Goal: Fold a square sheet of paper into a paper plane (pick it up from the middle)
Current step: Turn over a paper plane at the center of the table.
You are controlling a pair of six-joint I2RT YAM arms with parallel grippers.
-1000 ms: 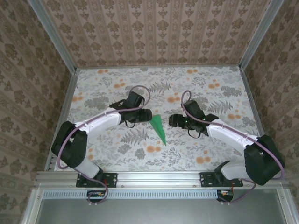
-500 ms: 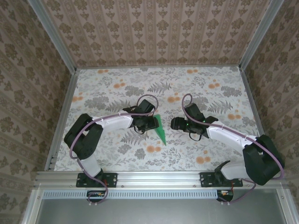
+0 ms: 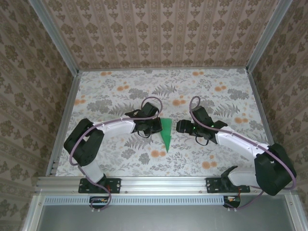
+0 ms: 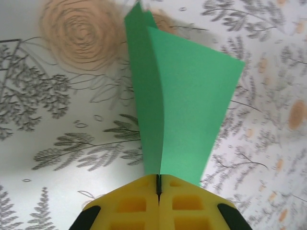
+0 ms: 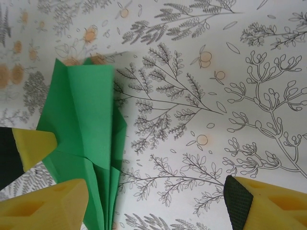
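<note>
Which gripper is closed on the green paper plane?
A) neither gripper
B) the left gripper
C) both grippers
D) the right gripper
B: in the left wrist view the left gripper has its yellow fingers pressed together on the paper plane, while the right gripper stands open beside it.

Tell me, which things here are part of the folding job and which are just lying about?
Part of the job:
- the green paper plane, pinched by the shut left gripper
- the right gripper, open beside the plane

Just there:
- the flowered table cover
- the patterned walls
</note>
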